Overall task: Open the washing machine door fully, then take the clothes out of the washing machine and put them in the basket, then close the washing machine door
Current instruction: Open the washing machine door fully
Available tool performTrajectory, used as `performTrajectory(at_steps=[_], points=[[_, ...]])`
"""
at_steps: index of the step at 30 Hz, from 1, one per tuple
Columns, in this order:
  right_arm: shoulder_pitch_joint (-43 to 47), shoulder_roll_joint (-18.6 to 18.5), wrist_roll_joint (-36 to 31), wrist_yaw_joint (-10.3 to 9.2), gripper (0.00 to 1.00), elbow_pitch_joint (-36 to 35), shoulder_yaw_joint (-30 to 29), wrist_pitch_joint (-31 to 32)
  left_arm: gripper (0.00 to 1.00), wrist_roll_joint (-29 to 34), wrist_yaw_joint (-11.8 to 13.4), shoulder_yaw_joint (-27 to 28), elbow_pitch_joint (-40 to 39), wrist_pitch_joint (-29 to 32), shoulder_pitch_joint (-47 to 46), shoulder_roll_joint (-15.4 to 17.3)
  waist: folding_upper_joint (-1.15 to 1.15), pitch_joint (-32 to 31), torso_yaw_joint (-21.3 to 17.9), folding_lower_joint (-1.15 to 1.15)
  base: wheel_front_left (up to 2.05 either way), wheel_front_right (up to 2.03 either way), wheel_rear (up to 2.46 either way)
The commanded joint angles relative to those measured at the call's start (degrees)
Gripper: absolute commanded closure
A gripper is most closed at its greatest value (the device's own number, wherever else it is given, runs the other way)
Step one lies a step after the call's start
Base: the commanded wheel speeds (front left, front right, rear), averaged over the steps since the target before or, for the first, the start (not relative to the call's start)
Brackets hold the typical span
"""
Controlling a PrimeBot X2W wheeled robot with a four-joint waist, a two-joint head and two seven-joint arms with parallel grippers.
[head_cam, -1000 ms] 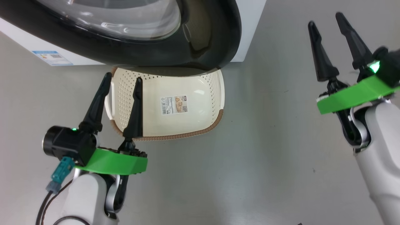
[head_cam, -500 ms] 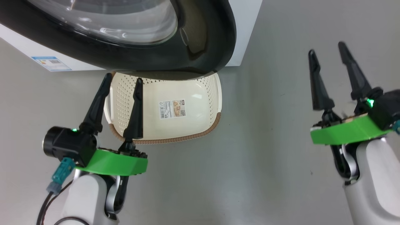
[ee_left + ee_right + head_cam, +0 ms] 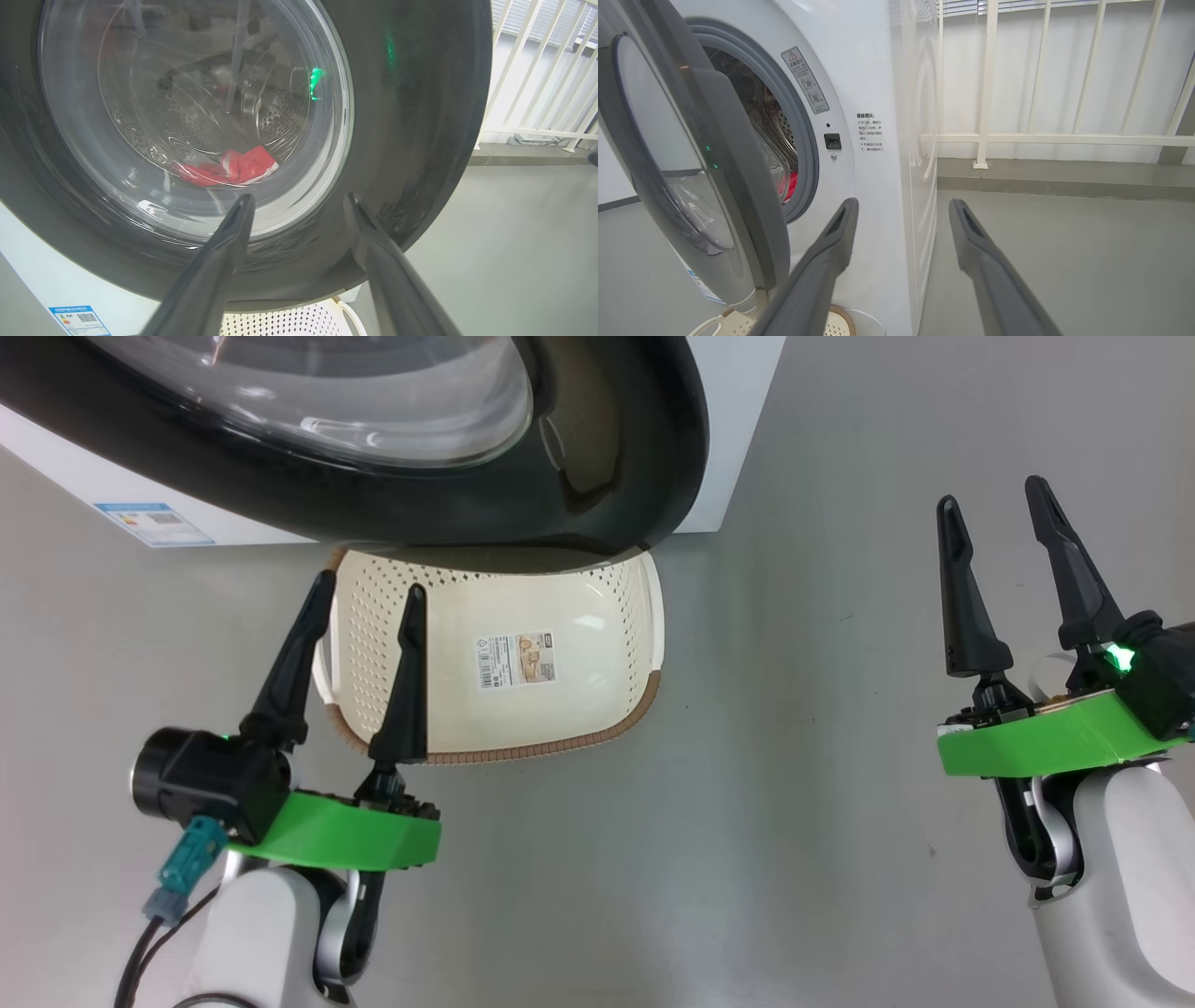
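My left gripper (image 3: 371, 581): spread apart, empty. My right gripper (image 3: 991, 492): likewise spread, empty. Then basket (image 3: 523, 747), 1 o'clock of left gripper: empty, partly under door. Beyond, washing machine door (image 3: 597, 476), 12 o'clock: ajar, not fully open. Inside washing machine (image 3: 873, 70): red clothes (image 3: 233, 167). Unloading, closing outstanding.

Washing machine (image 3: 878, 70): warning-triangle sticker (image 3: 805, 80), Chinese notice (image 3: 870, 132) hdr "温馨提示", blue QR label (image 3: 154, 523); basket (image 3: 644, 702): paper barcode label (image 3: 516, 660), txt too small

One washing machine (image 3: 878, 70), one door (image 3: 635, 448), one basket (image 3: 523, 747), one red clump of clothes (image 3: 233, 168), two grippers (image 3: 370, 581) (image 3: 991, 492)
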Motion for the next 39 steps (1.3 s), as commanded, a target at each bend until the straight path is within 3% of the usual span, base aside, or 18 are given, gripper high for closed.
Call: performTrajectory(at_steps=[1,23,24,25,27,33,39], points=[[1.21,0.49,-0.34,0.37,0.0,-1.75,1.28,-0.36,0.0,0.59,0.19,1.91,-1.36,-0.27,0.44,1.3,0.0,0.12,0.0,0.0,0.0,0.0,0.0],[1.01,0.53,0.01,0.37,0.0,-1.18,2.09,-0.36,0.0,0.63,0.3,2.0,-1.28,-0.27,0.11,1.3,0.0,0.31,0.0,0.0,0.0,0.0,0.0],[0.96,0.35,0.16,0.37,0.24,-0.95,2.45,-0.36,0.0,0.62,0.31,1.98,-1.29,-0.27,0.1,1.3,0.0,0.31,0.04,0.0,0.0,0.0,0.0],[0.87,0.15,0.51,0.37,0.61,-0.75,2.93,-0.36,0.0,0.6,0.32,1.96,-1.31,-0.27,0.09,1.3,0.0,0.32,0.08,0.0,0.0,0.0,0.0],[0.45,-0.28,1.37,0.37,1.0,-0.3,3.96,-0.36,0.0,0.56,0.34,1.94,-1.35,-0.27,0.07,1.3,0.0,0.4,0.16,0.0,0.0,0.0,0.0],[-3.53,-0.72,11.35,0.37,1.0,1.0,6.77,-0.36,0.0,0.45,0.29,1.79,-1.43,-0.27,-0.21,1.3,0.0,0.86,0.52,0.0,0.0,0.0,0.0],[-10.45,-2.17,31.03,0.37,1.0,3.32,11.62,-0.36,0.0,0.19,0.3,1.22,-1.2,-0.27,-0.59,1.3,0.0,1.14,1.09,0.0,0.0,0.0,0.0]])
